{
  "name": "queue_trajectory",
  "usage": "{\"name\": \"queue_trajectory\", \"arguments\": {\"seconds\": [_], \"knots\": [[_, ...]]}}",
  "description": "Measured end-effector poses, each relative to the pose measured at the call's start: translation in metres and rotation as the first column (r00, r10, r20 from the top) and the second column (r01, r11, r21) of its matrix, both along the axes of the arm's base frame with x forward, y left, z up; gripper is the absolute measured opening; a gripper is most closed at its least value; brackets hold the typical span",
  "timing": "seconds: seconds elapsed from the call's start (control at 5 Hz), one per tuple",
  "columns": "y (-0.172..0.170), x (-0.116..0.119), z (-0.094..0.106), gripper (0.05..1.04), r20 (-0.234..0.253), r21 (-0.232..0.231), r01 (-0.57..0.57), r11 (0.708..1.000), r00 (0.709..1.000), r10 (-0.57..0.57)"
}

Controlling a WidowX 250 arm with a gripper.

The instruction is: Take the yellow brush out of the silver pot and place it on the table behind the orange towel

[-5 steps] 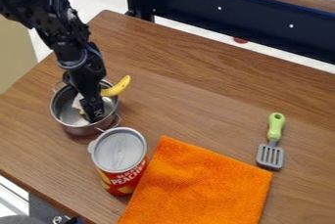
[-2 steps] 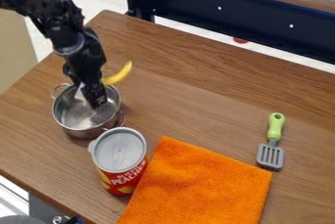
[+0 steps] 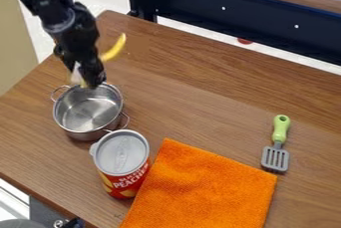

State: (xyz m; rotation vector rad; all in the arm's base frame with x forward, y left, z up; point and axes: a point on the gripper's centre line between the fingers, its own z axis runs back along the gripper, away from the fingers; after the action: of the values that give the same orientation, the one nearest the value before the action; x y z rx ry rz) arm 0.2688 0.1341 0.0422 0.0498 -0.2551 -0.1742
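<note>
The gripper [image 3: 88, 82] hangs over the back rim of a silver metal pot [image 3: 86, 115], shut on a yellow brush. The brush's yellow end sticks out to the right, behind the gripper, and a pale part shows at the gripper's left; its middle is hidden by the gripper. The pot stands upright at the left of the table with its inside bare. Just in front of it is a can [image 3: 122, 160] with a grey lid and a red label.
An orange cloth [image 3: 203, 187] lies flat at the front middle, right beside the can. A spatula [image 3: 280, 131] with a green handle and grey head lies at the right. The wooden table [image 3: 200, 97] ends at the left and back; a dark-framed table stands behind.
The gripper has risen out of the pot and moved toward the back, carrying the brush up with it. The pot, can, cloth and spatula have kept their places.
</note>
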Motion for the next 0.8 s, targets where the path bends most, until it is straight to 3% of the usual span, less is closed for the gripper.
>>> {"name": "queue_trajectory", "arguments": {"seconds": [0.2, 0.4, 0.6, 0.8], "knots": [[-0.023, 0.01, 0.007, 0.649, -0.036, -0.042, -0.084, 0.996, 0.996, 0.082], [-0.05, 0.015, 0.008, 0.649, -0.088, -0.056, -0.247, 0.967, 0.966, 0.241], [-0.073, 0.025, 0.011, 0.649, -0.176, -0.069, -0.367, 0.928, 0.92, 0.351], [-0.097, 0.024, -0.007, 0.649, -0.244, -0.034, -0.491, 0.871, 0.849, 0.469]]}}
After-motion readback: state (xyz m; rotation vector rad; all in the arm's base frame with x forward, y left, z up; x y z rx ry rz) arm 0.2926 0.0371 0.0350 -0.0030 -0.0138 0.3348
